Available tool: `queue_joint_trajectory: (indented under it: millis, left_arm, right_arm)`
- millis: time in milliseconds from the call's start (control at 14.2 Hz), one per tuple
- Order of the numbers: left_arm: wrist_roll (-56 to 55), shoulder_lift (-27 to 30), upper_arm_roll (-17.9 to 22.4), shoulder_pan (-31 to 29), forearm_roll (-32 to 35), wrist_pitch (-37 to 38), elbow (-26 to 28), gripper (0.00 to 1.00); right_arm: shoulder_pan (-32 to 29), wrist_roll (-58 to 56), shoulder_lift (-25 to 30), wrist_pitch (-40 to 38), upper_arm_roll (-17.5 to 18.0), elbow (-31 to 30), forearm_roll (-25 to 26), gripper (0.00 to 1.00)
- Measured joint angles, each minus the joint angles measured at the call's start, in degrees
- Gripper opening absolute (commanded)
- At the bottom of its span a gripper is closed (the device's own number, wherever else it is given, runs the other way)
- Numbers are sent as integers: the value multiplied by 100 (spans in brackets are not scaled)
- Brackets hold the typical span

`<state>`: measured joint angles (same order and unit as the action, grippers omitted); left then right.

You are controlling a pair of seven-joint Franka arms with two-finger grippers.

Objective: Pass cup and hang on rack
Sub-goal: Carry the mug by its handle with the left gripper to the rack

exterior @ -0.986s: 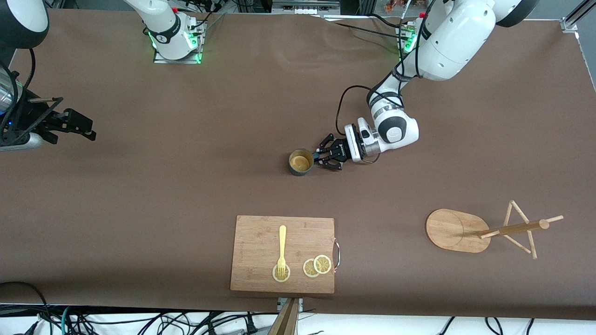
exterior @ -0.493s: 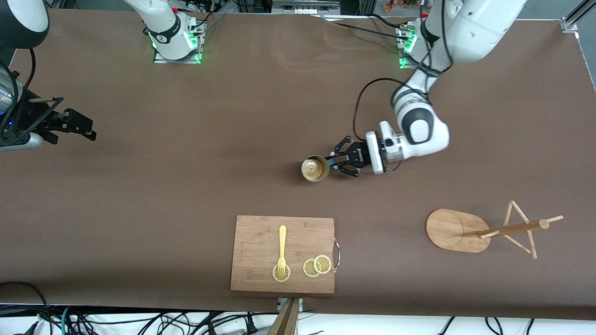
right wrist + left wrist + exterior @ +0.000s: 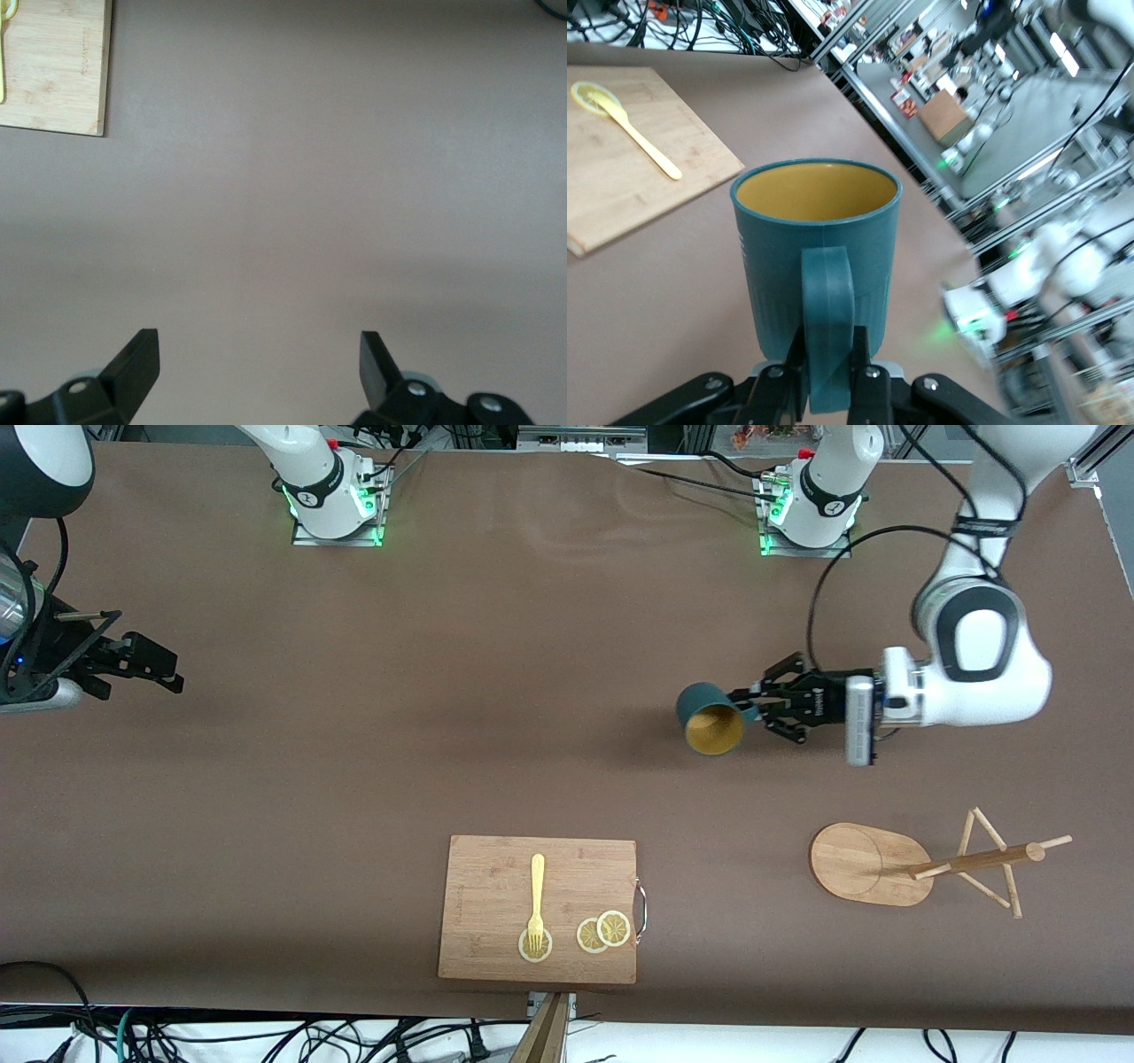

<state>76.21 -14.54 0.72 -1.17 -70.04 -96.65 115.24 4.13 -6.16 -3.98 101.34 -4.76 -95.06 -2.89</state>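
I have the left gripper [image 3: 755, 707] clamped tight on the loop handle of the cup [image 3: 710, 718], and it holds it up in the air over bare table [image 3: 443, 691], toward the left arm's end. In the left wrist view the two fingers [image 3: 866, 382] pinch the teal handle from both sides, with the cup [image 3: 815, 257] standing out from the jaws and its mustard-yellow inside showing. From the front camera, the cup's mouth tips toward about 6 o'clock and the handle sits at its 3 o'clock, where my gripper meets it. The forearm runs off from the gripper toward 3 o'clock, then climbs to its base at the top of that view.

From the cup, the rack [image 3: 939, 864] is at about 4 o'clock, well apart. Its oval base [image 3: 864, 864] sits on the table and its pole and thin pegs point toward 3 o'clock in the front view. No cup hangs on it.

The cutting board [image 3: 540, 908] is at about 7 o'clock from the cup, nearer to the front camera, carrying a yellow fork [image 3: 536, 903] and lemon slices [image 3: 604, 932].

My right gripper [image 3: 142, 662] waits at the right arm's end, at roughly 9 o'clock from the cup, jaws spread wide and holding nothing; its wrist view shows both fingertips [image 3: 137, 363] well apart over bare table.
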Motion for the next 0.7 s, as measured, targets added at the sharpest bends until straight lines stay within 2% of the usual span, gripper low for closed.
queue_joint_trajectory:
  millis: [211, 352, 493, 704]
  left_arm:
    - [-1018, 11, 968, -17, 304, 1151, -375, 0]
    - [-1729, -3, 1528, -38, 340, 1647, -550, 0]
    - [-2392, -41, 1749, -208, 342, 1827, -659, 0]
    - [-3141, -197, 1764, -600, 132, 1843, -683, 0]
  right_arm:
    - [1, 0, 0, 0, 0, 1, 0, 100]
    - [1, 0, -1, 1, 0, 1, 0, 100]
    - [1, 0, -1, 1, 0, 1, 0, 100]
    - [1, 0, -1, 1, 0, 1, 0, 100]
